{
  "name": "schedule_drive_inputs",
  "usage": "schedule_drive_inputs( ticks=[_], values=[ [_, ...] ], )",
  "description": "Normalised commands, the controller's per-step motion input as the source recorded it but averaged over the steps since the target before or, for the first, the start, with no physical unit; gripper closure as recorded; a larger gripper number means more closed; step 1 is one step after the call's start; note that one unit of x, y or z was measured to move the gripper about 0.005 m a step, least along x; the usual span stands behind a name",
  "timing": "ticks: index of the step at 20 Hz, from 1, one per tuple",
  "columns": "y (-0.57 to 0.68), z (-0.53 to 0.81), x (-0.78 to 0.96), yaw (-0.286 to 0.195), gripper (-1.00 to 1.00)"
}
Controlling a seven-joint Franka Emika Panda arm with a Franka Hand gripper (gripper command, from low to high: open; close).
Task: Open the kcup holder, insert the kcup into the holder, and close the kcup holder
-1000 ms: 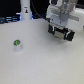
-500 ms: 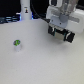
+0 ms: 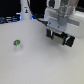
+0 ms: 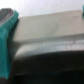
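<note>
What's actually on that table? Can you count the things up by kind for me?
Green-topped pod: 1
Robot pincer, above the white table: 1
Silver-edged block, between the pincer's teal pads: 1
Total: 3
The close-up wrist view shows the silver-edged block; no drawer unit can be made out.

My gripper (image 3: 58, 37) has a boxy white-grey body, two short dark fingers (image 3: 49, 34) beneath, and a blurred teal pad edge close-up.
</note>
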Motion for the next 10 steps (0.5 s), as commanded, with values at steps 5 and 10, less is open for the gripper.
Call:
schedule_drive_inputs(
  ticks=[5, 10],
  values=[
    [-0.07, 0.17, 0.38, -0.055, -1.00],
    [-0.14, 0.26, 0.24, -0.068, -1.00]
  ],
)
